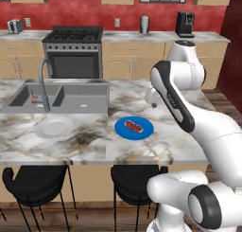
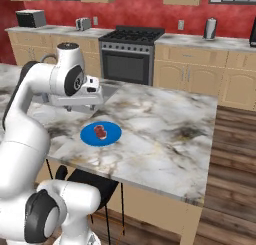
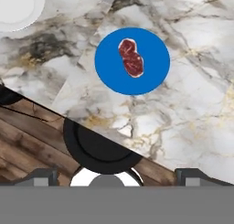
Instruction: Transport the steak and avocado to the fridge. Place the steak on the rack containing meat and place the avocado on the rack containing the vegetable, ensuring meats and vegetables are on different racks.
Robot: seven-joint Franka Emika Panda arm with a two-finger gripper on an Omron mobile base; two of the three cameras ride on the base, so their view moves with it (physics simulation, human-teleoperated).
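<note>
Steak (image 3: 130,58) lies on a blue plate (image 3: 155,77) near a white plate (image 3: 18,8), tool (image 3: 117,177) spread above.

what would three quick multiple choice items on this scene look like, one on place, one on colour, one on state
1. The steak lies on:
A a blue plate
B the white plate
C the sink

2. The empty plate by the sink is:
A blue
B white
C black

3. The gripper is:
A shut on the steak
B open, holding nothing
C shut on a plate

Key: 1 A, the steak sits in the middle of the blue plate; 2 B, it is plain white; 3 B, the fingertips stand wide apart above the counter.
</note>
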